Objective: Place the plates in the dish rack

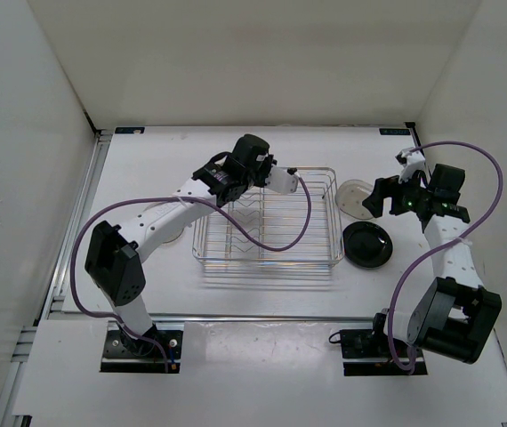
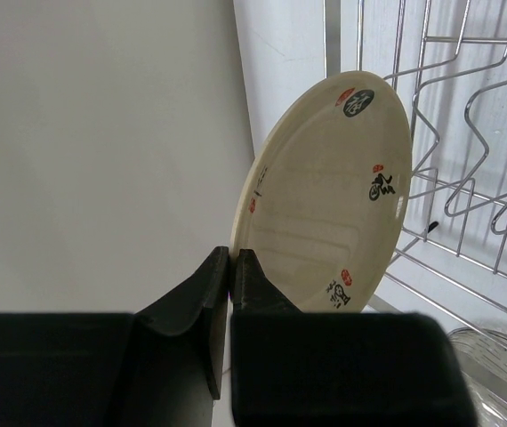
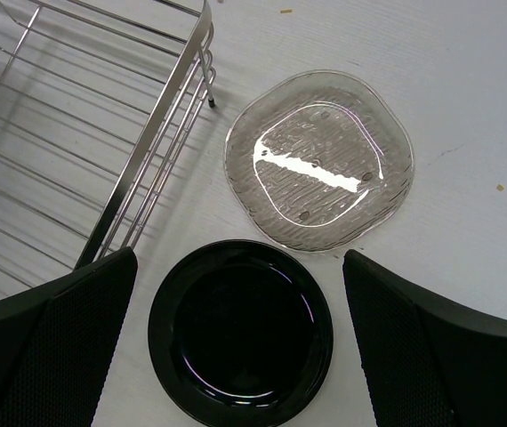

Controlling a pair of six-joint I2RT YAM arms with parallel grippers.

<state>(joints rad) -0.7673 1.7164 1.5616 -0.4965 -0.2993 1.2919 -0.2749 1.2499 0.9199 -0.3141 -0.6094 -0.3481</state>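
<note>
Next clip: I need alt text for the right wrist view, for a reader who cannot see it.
A glossy black round plate lies flat on the white table, framed by the open fingers of the right tool. Just beyond it lies a clear textured translucent plate, and a corner of the chrome wire dish rack fills the upper left.

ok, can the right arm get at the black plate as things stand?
Probably yes. The right gripper hangs open above the black plate, which lies flat on the table with nothing on it; the rack sits clear to the side.
</note>
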